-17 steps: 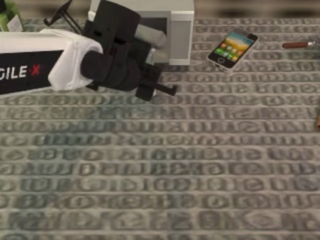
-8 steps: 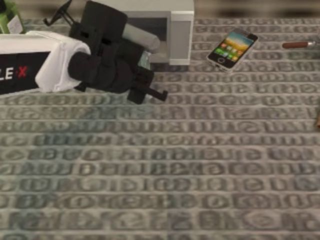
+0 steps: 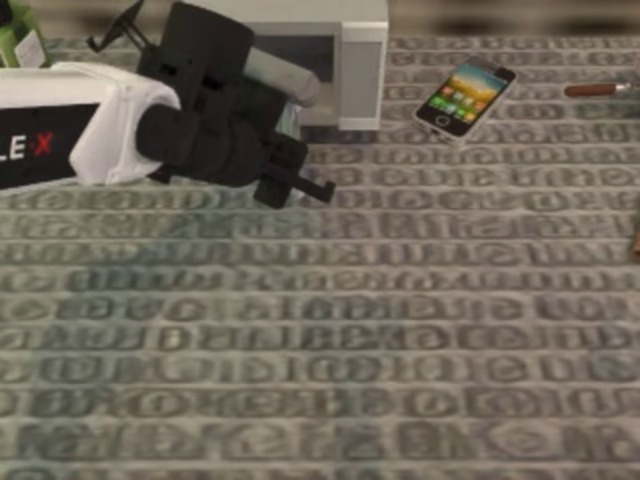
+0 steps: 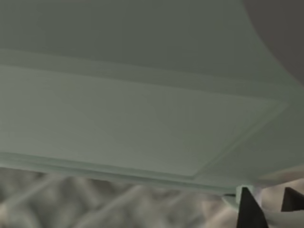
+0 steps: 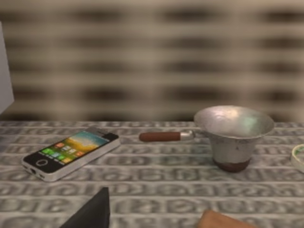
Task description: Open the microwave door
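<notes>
The silver-white microwave (image 3: 352, 60) stands at the table's back, with its dark cavity showing. The microwave door (image 4: 133, 123) is swung out from the front. It fills the left wrist view as a pale panel with a translucent window. From above only a pale sliver of the door (image 3: 290, 117) shows beside my left arm. My left gripper (image 3: 300, 175) is in front of the microwave's left part. In the left wrist view the left gripper (image 4: 270, 206) is shut on the door's pale edge piece. Of my right gripper (image 5: 97, 211) only a dark wedge shows, low over the table.
A smartphone (image 3: 465, 95) lies right of the microwave, and is the phone (image 5: 71, 154) in the right wrist view. A metal cup (image 5: 232, 135) has a brown handle (image 3: 595, 90). A brown object (image 5: 228, 221) lies near the right edge. A green item (image 3: 15, 40) sits back left.
Between one second and half a second ago my left arm drew back to the left, taking the door outward with it. Since then nothing has moved.
</notes>
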Controlling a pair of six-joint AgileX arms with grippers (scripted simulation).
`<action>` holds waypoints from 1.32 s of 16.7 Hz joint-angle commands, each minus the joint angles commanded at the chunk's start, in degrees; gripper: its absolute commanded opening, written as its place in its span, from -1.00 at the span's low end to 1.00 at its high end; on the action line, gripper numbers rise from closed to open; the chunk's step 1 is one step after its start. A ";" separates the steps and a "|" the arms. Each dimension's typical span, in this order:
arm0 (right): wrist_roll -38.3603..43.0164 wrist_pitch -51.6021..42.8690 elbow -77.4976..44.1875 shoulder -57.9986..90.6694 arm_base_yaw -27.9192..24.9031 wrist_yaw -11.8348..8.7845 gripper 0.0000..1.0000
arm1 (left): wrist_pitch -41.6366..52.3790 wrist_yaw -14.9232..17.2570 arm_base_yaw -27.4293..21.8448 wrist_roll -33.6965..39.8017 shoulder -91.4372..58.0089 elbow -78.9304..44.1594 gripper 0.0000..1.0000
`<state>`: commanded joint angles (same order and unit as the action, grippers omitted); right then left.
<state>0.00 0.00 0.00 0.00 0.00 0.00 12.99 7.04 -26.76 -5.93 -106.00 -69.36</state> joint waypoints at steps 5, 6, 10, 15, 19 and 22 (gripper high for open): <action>0.00 0.00 0.00 0.00 0.00 0.00 1.00 | 0.00 0.00 0.00 0.00 0.00 0.00 -1.00; 0.00 0.00 0.00 0.00 0.00 0.00 1.00 | 0.00 0.00 0.00 0.00 0.00 0.00 -1.00; 0.00 0.00 0.00 0.00 0.00 0.00 1.00 | 0.00 0.00 0.00 0.00 0.00 0.00 -1.00; 0.00 0.00 0.00 0.00 0.00 0.00 1.00 | 0.00 0.00 0.00 0.00 0.00 0.00 -1.00; 0.00 0.00 0.00 0.00 0.00 0.00 1.00 | 0.33 1.39 0.24 -1.17 0.16 0.82 -1.00; 0.00 0.00 0.00 0.00 0.00 0.00 1.00 | 0.28 3.13 1.38 -3.51 1.21 1.30 -1.00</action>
<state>0.00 0.00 0.00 0.00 0.00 0.00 13.27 10.18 -25.37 -9.44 -104.79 -68.06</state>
